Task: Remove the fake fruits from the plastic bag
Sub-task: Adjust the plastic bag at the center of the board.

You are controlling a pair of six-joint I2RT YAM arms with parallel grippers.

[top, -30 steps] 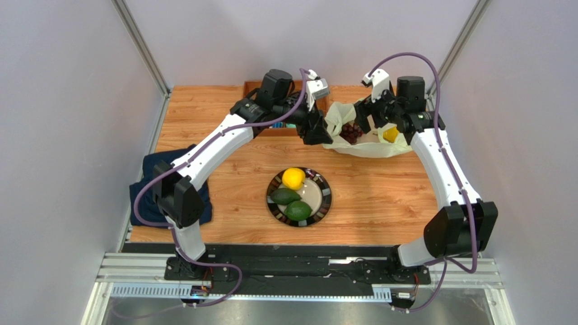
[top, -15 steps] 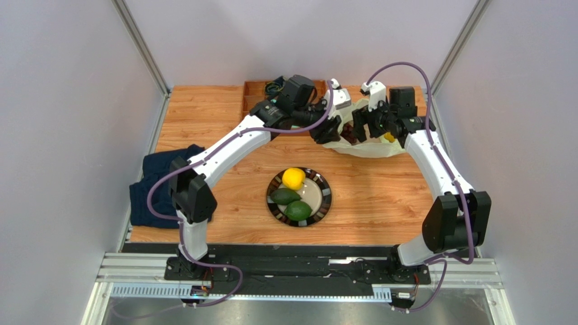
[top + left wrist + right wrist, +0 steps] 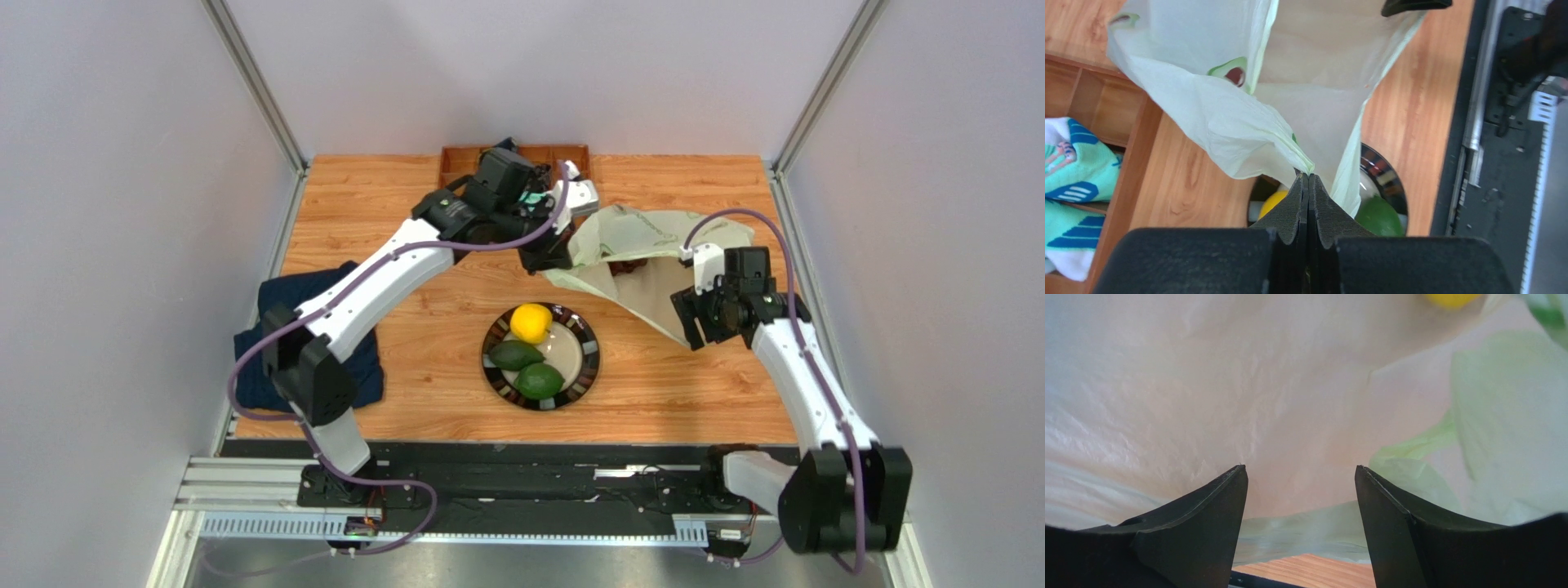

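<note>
The plastic bag [image 3: 632,233] lies stretched and partly lifted at the back of the table. My left gripper [image 3: 550,257] is shut on its left edge, and in the left wrist view the film [image 3: 1223,116] runs out from the pinched tips of that gripper [image 3: 1308,176]. My right gripper [image 3: 689,321] is open at the bag's near right corner. It holds nothing, and bag film [image 3: 1229,386] fills its view. A dark grape bunch [image 3: 626,262] and a lemon [image 3: 1450,299] show through the film. A second lemon [image 3: 530,322] and two avocados [image 3: 515,355] [image 3: 537,381] lie on the plate [image 3: 590,355].
A dark navy cloth [image 3: 272,328] lies at the left edge of the table. A wooden tray [image 3: 466,159] at the back holds teal-and-white socks [image 3: 1075,177]. The plate sits just in front of the bag, between the two arms.
My left gripper has shut on the bag's edge and drawn it left, stretching the bag out. My right arm has pulled back from the bag's opening toward the near right.
</note>
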